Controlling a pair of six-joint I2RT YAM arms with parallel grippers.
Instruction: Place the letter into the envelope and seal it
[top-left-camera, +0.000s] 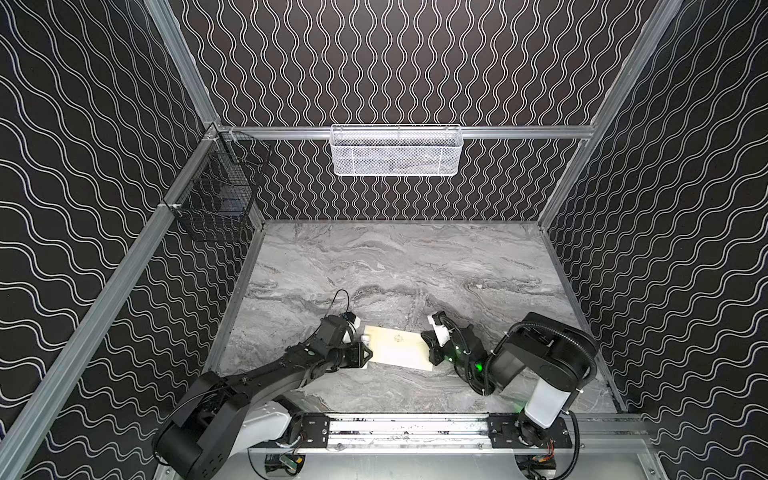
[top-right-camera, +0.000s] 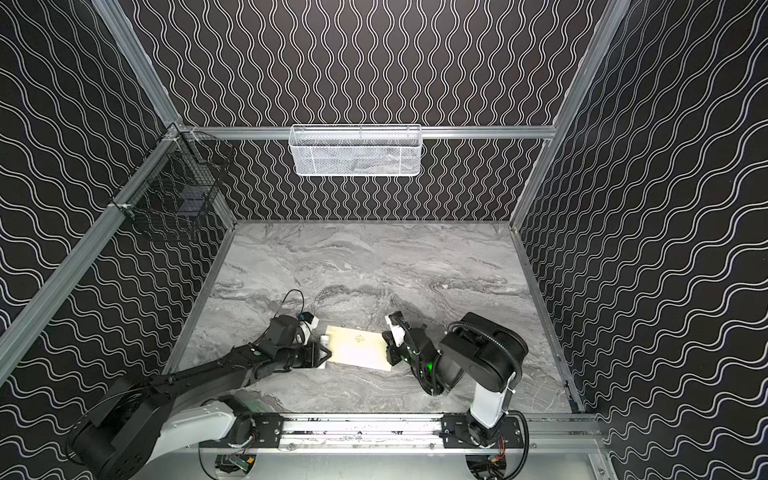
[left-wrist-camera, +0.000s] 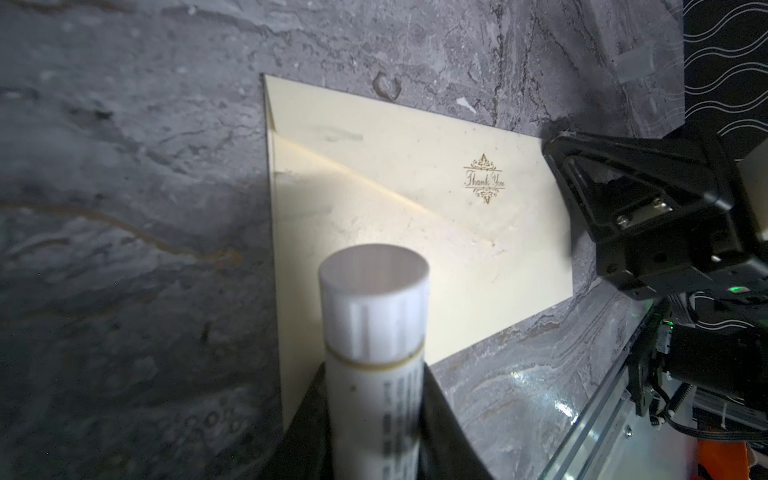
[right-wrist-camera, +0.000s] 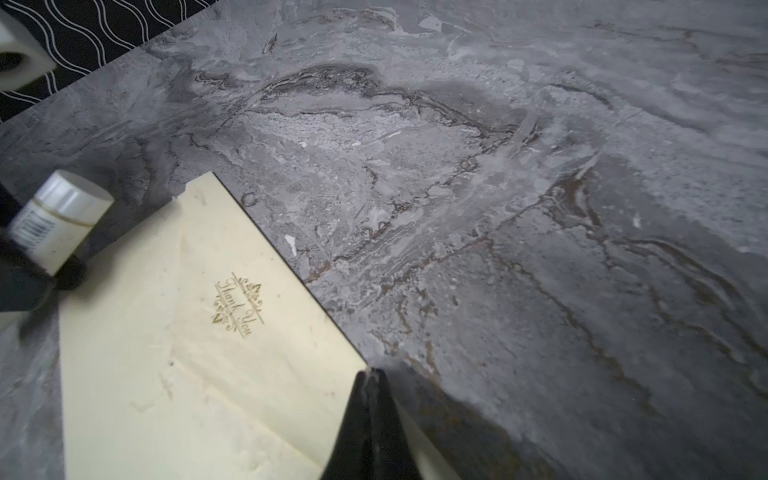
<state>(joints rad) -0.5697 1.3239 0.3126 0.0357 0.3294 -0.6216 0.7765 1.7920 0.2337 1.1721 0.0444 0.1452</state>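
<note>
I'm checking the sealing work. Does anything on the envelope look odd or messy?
Yes: the envelope lies askew to the table's edges, its surface is smudged and rippled near the flap edge, and that edge seems slightly raised toward one end. No tear shows.

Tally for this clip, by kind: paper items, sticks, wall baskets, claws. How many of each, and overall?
Paper items: 1, the cream envelope; no separate white sheet shows.
Sticks: 1, the white capped stick in the left claw.
Wall baskets: 2, white mesh basket and black wire basket.
Claws: 2, that one and the right claw.
Total: 6.
</note>
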